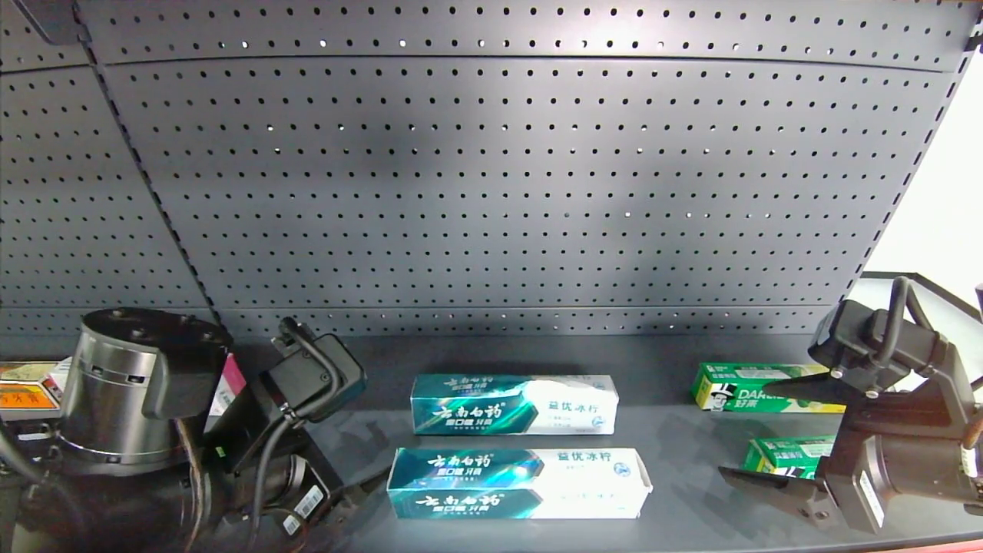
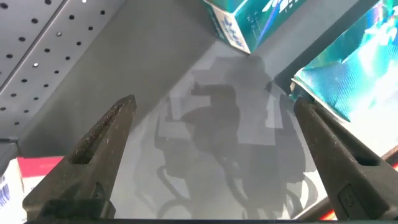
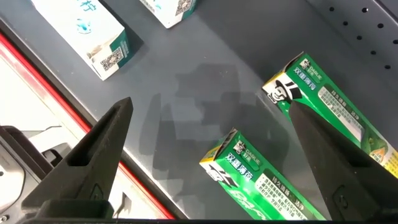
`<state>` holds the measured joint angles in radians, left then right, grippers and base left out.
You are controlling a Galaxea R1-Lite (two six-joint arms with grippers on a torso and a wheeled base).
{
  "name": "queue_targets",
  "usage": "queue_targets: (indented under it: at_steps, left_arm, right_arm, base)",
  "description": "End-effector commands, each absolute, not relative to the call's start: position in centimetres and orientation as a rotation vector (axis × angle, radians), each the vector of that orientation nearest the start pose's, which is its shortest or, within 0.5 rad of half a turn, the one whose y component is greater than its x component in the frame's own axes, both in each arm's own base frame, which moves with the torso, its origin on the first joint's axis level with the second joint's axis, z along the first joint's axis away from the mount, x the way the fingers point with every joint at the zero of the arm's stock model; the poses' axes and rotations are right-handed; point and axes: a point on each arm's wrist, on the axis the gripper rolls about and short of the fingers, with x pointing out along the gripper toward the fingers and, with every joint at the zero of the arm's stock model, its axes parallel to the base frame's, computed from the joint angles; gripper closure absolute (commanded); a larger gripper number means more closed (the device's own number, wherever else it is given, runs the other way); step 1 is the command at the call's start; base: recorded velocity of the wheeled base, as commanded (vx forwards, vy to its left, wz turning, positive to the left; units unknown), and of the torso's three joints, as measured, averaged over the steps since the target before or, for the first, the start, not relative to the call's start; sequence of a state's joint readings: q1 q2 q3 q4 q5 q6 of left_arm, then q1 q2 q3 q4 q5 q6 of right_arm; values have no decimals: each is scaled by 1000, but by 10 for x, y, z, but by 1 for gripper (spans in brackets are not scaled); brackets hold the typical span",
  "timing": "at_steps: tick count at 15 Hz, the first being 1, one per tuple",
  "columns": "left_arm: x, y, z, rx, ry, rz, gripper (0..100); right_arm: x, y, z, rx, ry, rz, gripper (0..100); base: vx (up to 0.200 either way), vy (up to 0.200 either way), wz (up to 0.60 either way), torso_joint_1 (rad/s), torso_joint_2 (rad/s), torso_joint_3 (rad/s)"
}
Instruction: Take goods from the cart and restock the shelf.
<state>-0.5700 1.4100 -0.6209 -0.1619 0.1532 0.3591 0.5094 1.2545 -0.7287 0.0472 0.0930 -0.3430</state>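
Two teal-and-white toothpaste boxes lie flat mid-shelf, one behind (image 1: pixel 514 403) the other (image 1: pixel 518 484). Two green toothpaste boxes lie at the right, a rear one (image 1: pixel 756 386) and a front one (image 1: pixel 787 455). My right gripper (image 3: pixel 211 109) hangs open over the shelf beside the green boxes (image 3: pixel 336 106) (image 3: pixel 249 177), holding nothing. Its fingers frame the front green box in the head view (image 1: pixel 756 434). My left gripper (image 2: pixel 212 104) is open and empty low over bare shelf, left of the teal boxes (image 2: pixel 354 74) (image 2: pixel 249 18).
The dark shelf board (image 1: pixel 676 430) has a perforated back panel (image 1: pixel 491 192) and a red front edge (image 3: pixel 62 87). Orange and red boxes (image 1: pixel 27 388) lie at the far left, one seen by the left gripper (image 2: pixel 31 171). Bare board separates the teal and green boxes.
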Motion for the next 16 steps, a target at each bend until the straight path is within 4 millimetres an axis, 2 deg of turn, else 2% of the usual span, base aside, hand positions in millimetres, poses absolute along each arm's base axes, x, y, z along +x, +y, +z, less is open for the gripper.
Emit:
queue_targets:
  at_steps: [1,7,12,16]
  left_arm:
    - [182,-113,163,572,526,-513,0]
    - [180,-112,162,572,528,-513,0]
    - [165,-100,164,558,510,-494,0]
    - [165,-94,168,545,498,-468,0]
  right_arm:
    - [158,90,207,-444,465,680,0]
    - [158,90,207,-444,465,680,0]
    - [154,93,203,-455,476,700,0]
    - [153,94,200,-461,486,707,0]
  base:
    - [0,0,0,0,0,0]
    - [0,0,0,0,0,0]
    - [0,0,0,0,0,0]
    - [0,0,0,0,0,0]
